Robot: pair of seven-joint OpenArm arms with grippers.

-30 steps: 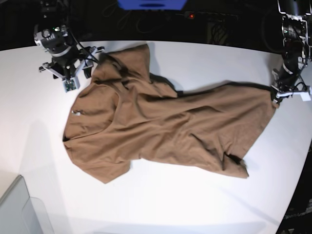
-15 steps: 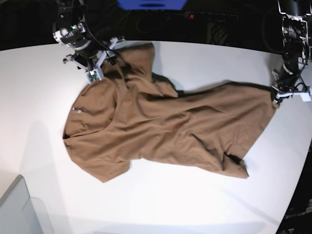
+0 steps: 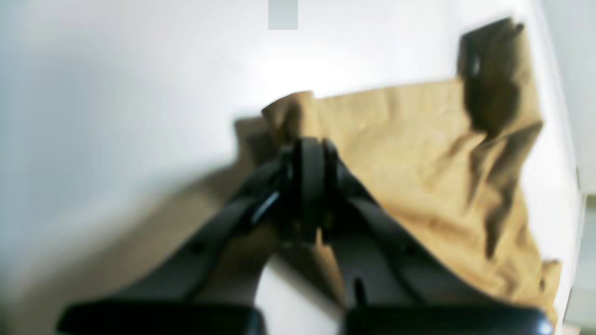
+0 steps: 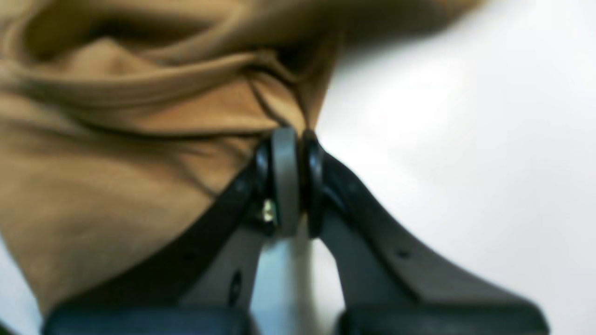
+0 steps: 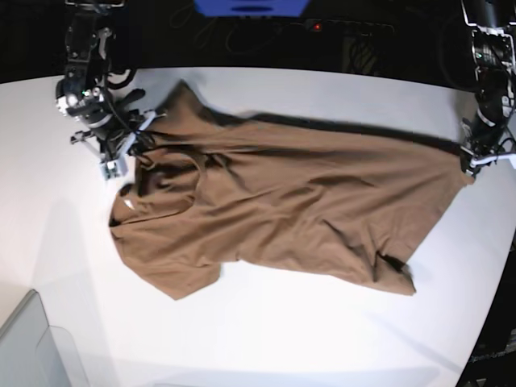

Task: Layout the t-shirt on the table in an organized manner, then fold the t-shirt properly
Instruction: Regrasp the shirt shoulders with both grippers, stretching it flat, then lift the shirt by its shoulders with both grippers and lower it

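Observation:
The brown t-shirt (image 5: 282,201) lies stretched across the white table (image 5: 266,339), collar end at the left, hem at the right. Its small white tag (image 5: 131,203) shows near the collar. My right gripper (image 5: 133,145) is at the shirt's upper left shoulder, shut on the cloth. In the right wrist view the jaws (image 4: 288,139) pinch a fold of the t-shirt (image 4: 116,177). My left gripper (image 5: 468,165) is shut on the hem corner at the far right. The left wrist view shows that gripper (image 3: 305,149) closed on the t-shirt's (image 3: 419,153) edge.
A grey translucent bin corner (image 5: 32,347) sits at the front left. The table's curved edge (image 5: 492,282) runs down the right side. Dark equipment and cables lie behind the table's back edge. Bare white tabletop (image 5: 322,347) lies in front of the shirt.
My right gripper has shut on the shirt's shoulder. The bunched upper fold has spread out, so the shirt lies longer and flatter. The left arm has moved slightly right.

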